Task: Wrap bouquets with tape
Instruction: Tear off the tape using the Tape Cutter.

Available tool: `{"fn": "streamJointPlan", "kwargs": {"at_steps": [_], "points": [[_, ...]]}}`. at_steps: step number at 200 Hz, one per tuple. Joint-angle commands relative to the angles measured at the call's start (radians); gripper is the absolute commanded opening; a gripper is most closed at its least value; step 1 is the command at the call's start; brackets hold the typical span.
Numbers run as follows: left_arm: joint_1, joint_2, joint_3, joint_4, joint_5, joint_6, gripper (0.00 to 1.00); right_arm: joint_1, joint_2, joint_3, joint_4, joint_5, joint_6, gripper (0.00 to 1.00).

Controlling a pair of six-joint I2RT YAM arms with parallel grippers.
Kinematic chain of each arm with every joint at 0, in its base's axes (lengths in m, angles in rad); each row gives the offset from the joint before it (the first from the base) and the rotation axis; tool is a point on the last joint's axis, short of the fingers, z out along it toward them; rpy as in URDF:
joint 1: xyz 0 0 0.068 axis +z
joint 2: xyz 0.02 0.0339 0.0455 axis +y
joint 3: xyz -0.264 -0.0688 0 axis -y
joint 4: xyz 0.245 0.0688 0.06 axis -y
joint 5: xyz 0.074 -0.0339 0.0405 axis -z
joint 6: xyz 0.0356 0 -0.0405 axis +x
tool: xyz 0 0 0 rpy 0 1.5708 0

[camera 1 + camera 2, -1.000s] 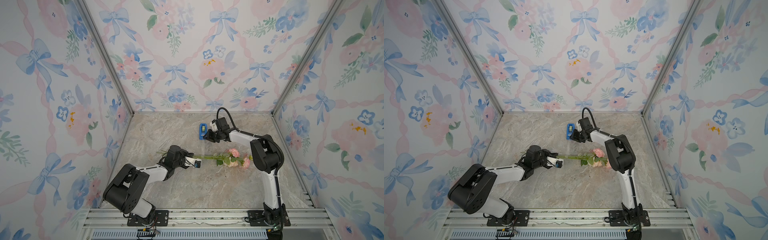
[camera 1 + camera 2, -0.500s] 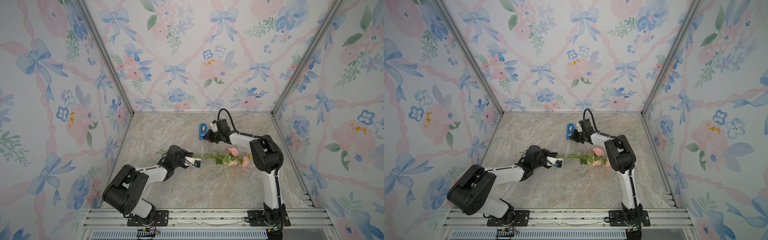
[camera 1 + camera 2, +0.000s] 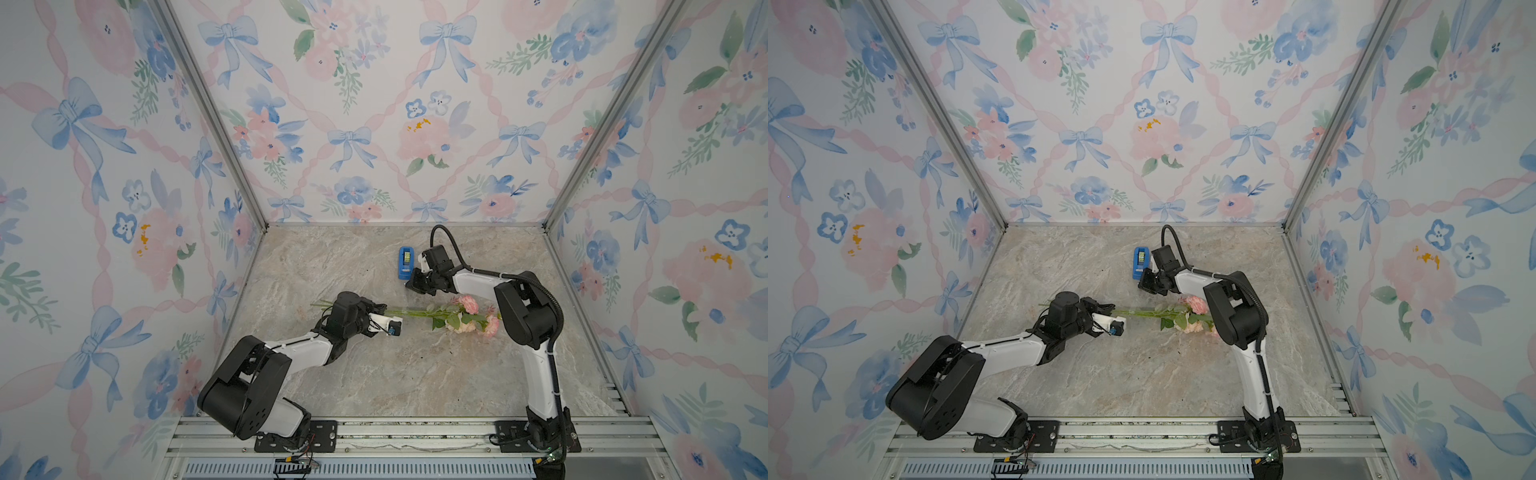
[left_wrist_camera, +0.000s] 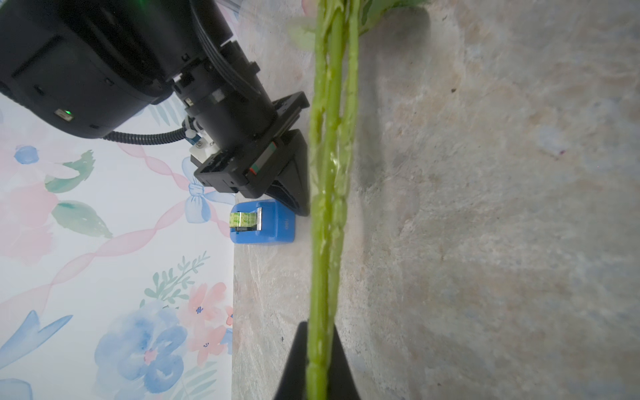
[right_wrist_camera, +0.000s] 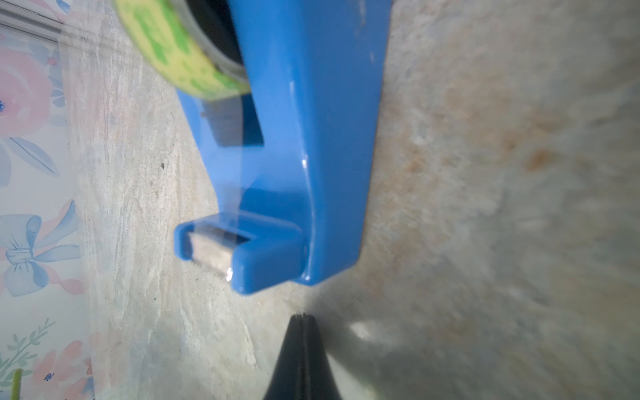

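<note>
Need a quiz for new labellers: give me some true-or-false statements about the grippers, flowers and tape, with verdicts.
1. The left gripper is shut on the flower stems. True.
2. The tape dispenser is red. False: it is blue.
3. The right gripper is wide open. False: it is shut, tips just short of the dispenser's cutter end.
4. The tape roll sits in the dispenser. True.
5. The right gripper holds the pink blooms. False: they lie beside the right arm.

Soft, even light fills both top views; only faint shadows lie on the counter [image 3: 374,374]. Close up in the wrist views, the bouquet [image 4: 329,173] stems blur, and the tape dispenser [image 5: 311,138] looks smeared, with small glints along its edge.
</note>
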Motion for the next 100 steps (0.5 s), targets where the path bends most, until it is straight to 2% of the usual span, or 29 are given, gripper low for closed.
{"fn": "streamJointPlan", "kwargs": {"at_steps": [1,23,41,58,75,84,100], "points": [[-0.013,-0.064,0.004,0.014,0.042,-0.048,0.00,-0.013,-0.066,0.022,-0.108,0.059,-0.042,0.26],[-0.025,-0.136,0.023,-0.008,0.031,-0.145,0.00,-0.061,-0.156,0.146,-0.229,0.114,-0.161,0.46],[-0.028,-0.204,0.042,-0.023,0.000,-0.292,0.00,-0.126,-0.217,0.273,-0.330,0.163,-0.258,0.55],[-0.033,-0.258,0.065,-0.055,-0.062,-0.438,0.00,-0.192,-0.266,0.409,-0.424,0.218,-0.342,0.59],[-0.033,-0.312,0.089,-0.170,-0.061,-0.470,0.00,-0.242,-0.323,0.523,-0.474,0.230,-0.443,0.60],[-0.035,-0.336,0.106,-0.239,-0.056,-0.477,0.00,-0.257,-0.369,0.555,-0.483,0.248,-0.508,0.60],[-0.035,-0.371,0.132,-0.307,-0.076,-0.563,0.00,-0.265,-0.475,0.545,-0.457,0.288,-0.614,0.64]]}}
